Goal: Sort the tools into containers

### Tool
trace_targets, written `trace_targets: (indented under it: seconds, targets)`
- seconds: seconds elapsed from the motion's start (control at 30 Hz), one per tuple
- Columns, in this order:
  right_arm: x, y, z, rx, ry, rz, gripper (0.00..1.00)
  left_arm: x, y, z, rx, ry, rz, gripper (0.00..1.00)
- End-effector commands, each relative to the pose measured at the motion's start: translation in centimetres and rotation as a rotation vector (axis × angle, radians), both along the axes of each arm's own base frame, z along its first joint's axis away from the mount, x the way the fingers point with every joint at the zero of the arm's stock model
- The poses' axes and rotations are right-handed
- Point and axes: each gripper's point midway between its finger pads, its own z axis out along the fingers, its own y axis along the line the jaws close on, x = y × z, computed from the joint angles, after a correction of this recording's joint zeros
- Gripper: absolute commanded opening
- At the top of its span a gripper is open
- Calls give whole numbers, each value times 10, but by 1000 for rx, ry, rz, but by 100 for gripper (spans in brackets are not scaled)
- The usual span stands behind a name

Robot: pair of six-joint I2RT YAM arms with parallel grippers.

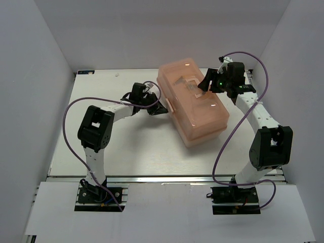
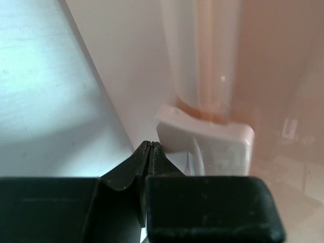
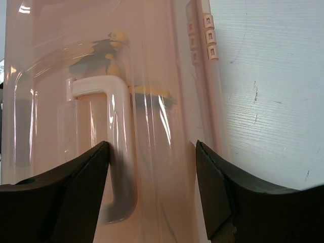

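White table (image 1: 116, 147) beneath the toolbox. Toolbox (image 1: 192, 104) itself: translucent salmon-pink, lid down, lying aslant. Left gripper (image 1: 156, 109) at the latch side of the toolbox, fingers pressed tight together with nothing between them, tips just beside the white latch (image 2: 207, 142); touching it or not, cannot tell. Right gripper (image 1: 205, 87) over the far end of the toolbox lid, jaws spread wide around the lid's side, holding the toolbox — white lid handle (image 3: 119, 152) below, close to one finger. Inside the toolbox, under the lid past the handle's end, yellow-black pliers (image 3: 112, 50) — blurred through the plastic.
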Motion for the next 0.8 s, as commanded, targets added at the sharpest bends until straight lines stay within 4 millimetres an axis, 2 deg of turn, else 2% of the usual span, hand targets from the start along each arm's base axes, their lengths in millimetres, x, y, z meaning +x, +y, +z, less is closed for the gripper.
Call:
trace_targets:
  seconds: [0.0, 0.5, 0.67, 0.77]
  targets:
    - [-65, -23, -125, -142, 462, -71, 29, 10, -26, 40, -66, -110, -40, 14]
    - [-70, -19, -129, -138, 479, -67, 29, 29, -46, 83, -139, -168, -27, 13]
    - [-74, -16, -132, -141, 488, -57, 29, 32, -57, 90, -139, -152, -15, 10]
    - [-76, -13, -134, -142, 489, -50, 29, 28, -66, 85, -110, -108, -21, 10]
